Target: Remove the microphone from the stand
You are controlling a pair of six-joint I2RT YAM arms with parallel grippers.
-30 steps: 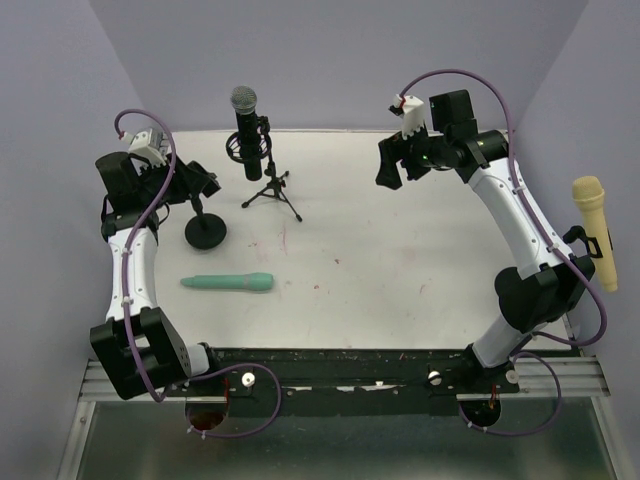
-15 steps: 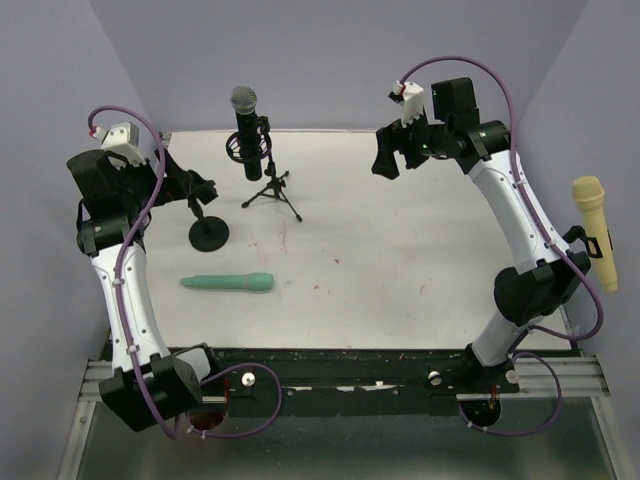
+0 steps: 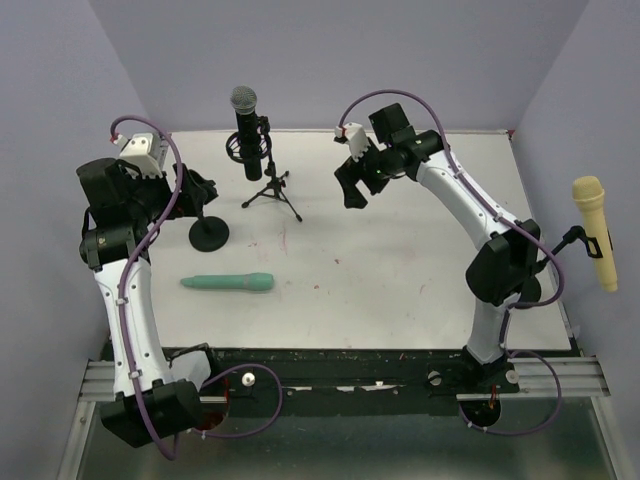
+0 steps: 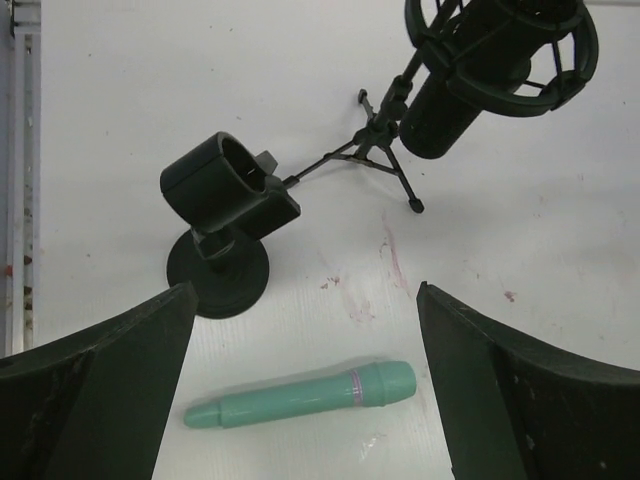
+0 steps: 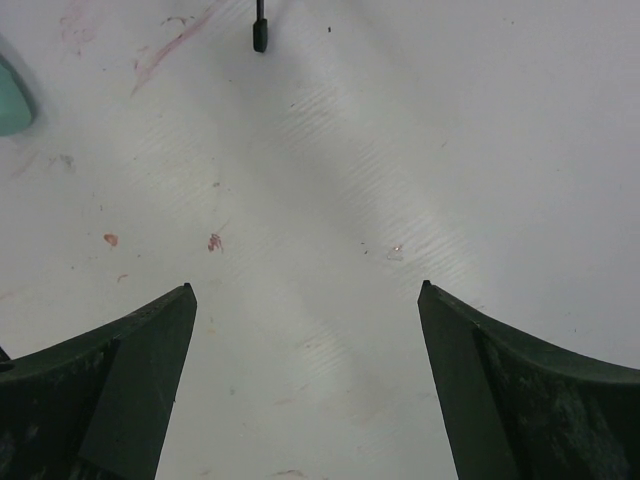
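Teal microphone point(image 4: 300, 395) lies flat on the white table point(image 4: 150, 80) just beside the round-base stand point(image 4: 217, 280), whose black clip point(image 4: 225, 185) sits empty, while the left gripper point(image 4: 303, 290) and right gripper point(image 5: 303, 290) both hover wide open, holding nothing.

Lighting's pretty soft and even, coming from overhead as far as I can tell. The white table point(image 3: 400, 260) is bright but not blown out, with no real glare. Shadows are faint: the round-base stand point(image 3: 207, 232) and the tripod point(image 3: 271, 189) only drop small fuzzy smudges. In the left wrist view the green microphone point(image 4: 300, 398) is crisp, while the black microphone point(image 4: 470, 75) up close goes a bit soft. The left fingers point(image 4: 90, 400) and right fingers point(image 5: 520, 400) are dark, murky and out of focus. The right wrist view shows soft grey bands across the tabletop.
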